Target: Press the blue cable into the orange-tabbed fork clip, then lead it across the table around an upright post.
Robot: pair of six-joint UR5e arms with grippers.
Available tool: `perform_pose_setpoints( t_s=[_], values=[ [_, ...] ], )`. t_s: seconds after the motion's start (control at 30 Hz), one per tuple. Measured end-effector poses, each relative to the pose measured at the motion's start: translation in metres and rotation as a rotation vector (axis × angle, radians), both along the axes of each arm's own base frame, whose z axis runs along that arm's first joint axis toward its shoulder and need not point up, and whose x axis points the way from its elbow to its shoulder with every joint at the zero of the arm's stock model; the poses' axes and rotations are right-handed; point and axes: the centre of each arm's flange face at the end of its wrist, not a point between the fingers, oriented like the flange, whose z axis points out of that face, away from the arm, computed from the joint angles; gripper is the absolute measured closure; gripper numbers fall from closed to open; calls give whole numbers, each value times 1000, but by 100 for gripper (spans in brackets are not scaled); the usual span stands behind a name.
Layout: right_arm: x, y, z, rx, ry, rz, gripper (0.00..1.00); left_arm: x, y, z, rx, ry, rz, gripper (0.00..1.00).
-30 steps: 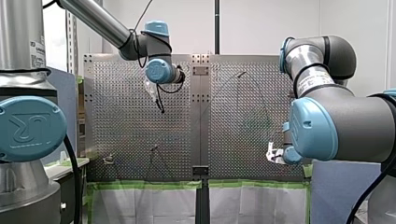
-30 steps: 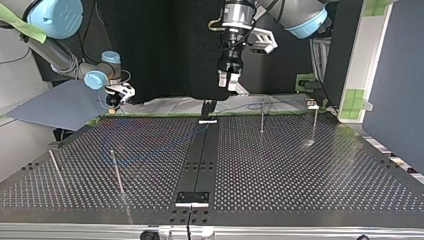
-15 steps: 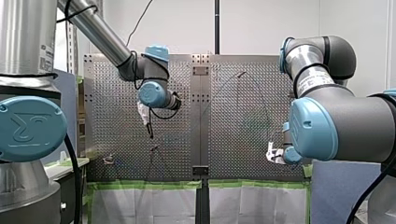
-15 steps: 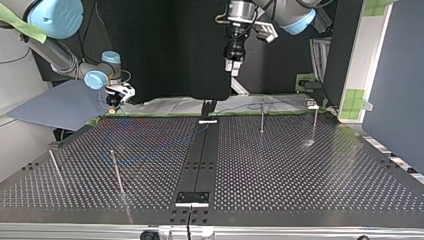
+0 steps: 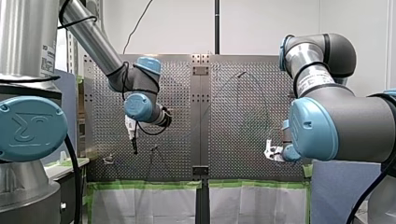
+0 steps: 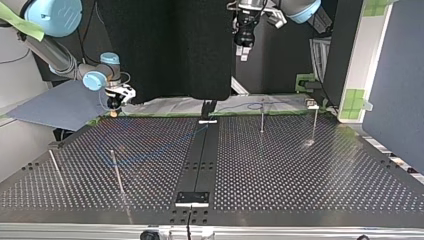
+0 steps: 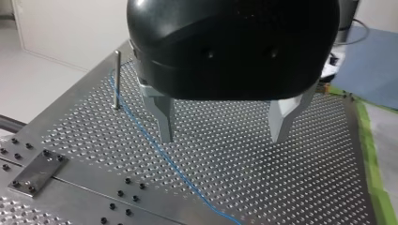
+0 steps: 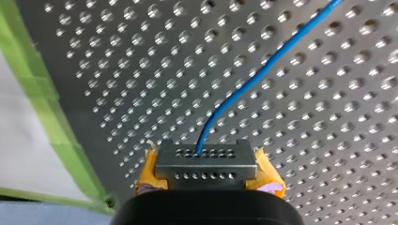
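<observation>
Left tool [image 7: 220, 139]: fingers wide, empty — above the bench [image 7: 291, 187].
Right tool [image 8: 206, 164]: yellow pads clamped on a grey metal block that the cable [image 8: 244, 84] comes out of.
Cable: leaves that tool toward one o'clock, lying across the bench.

The blue cable [image 7: 165, 158] is thin and lies slack on the perforated tabletop [image 6: 300, 180]. It passes just beside the foot of a slim metal upright post [image 7: 116, 79]; whether they touch cannot be told. In the top view it shows as a faint line from the far middle toward the near left. One end rises off the surface into a grey metal block clamped in my right pincer [image 8: 206, 157].
</observation>
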Motion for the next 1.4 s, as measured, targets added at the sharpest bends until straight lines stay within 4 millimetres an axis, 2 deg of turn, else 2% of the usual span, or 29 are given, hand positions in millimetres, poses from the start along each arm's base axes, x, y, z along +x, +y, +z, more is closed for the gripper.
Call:
perform_pose_setpoints(
  t_s=[0.23,0.53,0.77,1.07,1.4],
  values=[
    [2,-1,5,-14,-5,14,100,-2,3,-3,9,6,-1,2],
    [5,-2,6,-22,-14,16,100,3,-6,-1,-9,-41,-63,2],
    [8,-1,6,-19,-26,17,100,-4,-5,-29,9,-21,-126,2],
    [13,2,5,-14,-27,26,100,1,-10,-60,7,-16,-141,2],
    [15,2,5,-14,-24,30,100,6,-13,-64,-6,-43,-137,2]
  ],
)
